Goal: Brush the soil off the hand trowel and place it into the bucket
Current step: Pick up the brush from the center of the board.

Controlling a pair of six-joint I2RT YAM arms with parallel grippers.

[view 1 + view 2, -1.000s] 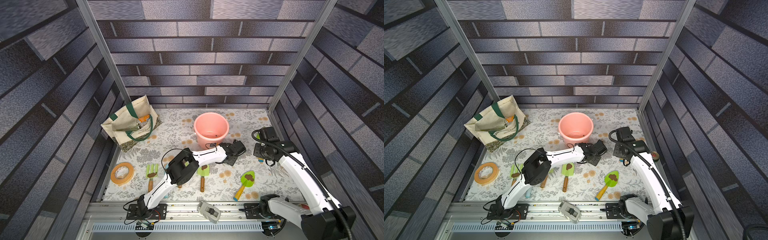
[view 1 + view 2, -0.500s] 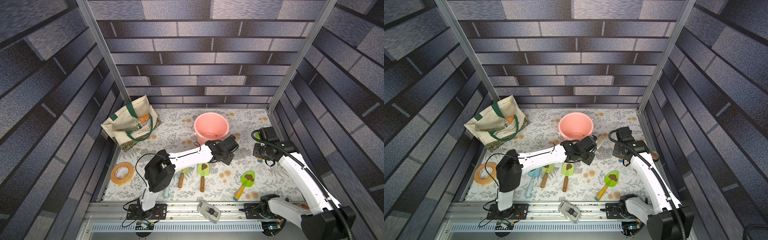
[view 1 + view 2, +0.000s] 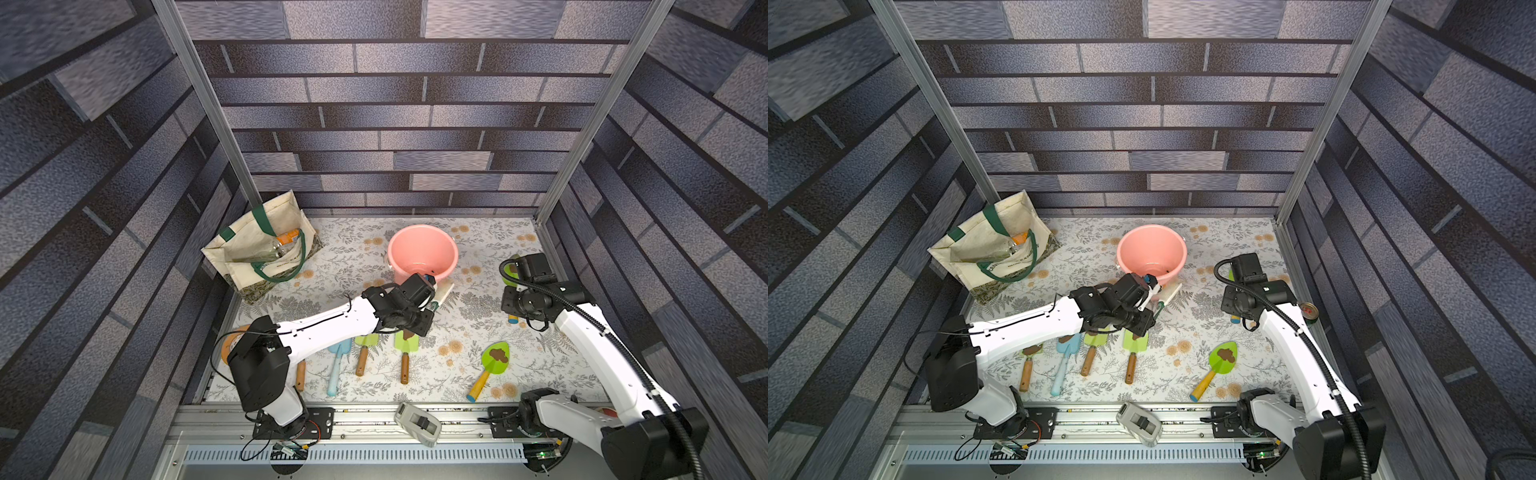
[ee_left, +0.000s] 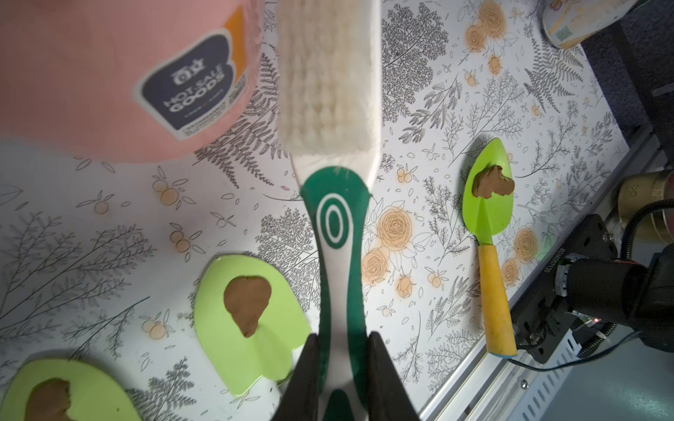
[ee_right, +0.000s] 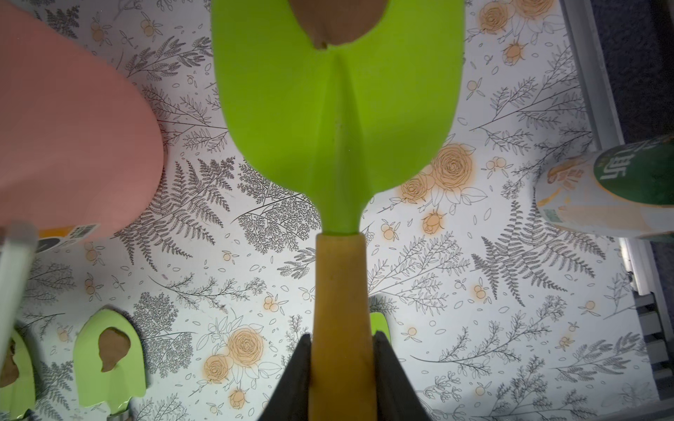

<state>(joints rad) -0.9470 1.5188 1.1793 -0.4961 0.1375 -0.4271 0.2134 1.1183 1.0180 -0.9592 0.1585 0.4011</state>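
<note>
Left gripper [image 4: 343, 350] clamps the green-and-white bristle brush [image 4: 333, 226] just beside the salmon-pink plastic bucket [image 3: 419, 243]; right gripper [image 5: 343, 350] grips 1 yellow-handled lime-green hand trowel [image 5: 335, 109], brown soil blob [image 5: 335, 22] on its blade.

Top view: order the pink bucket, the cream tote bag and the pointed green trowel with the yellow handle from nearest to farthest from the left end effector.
From the left end effector, gripping the brush:
1. Pink bucket, just behind it.
2. Pointed green trowel, toward the front right.
3. Cream tote bag, far back-left corner.
</note>
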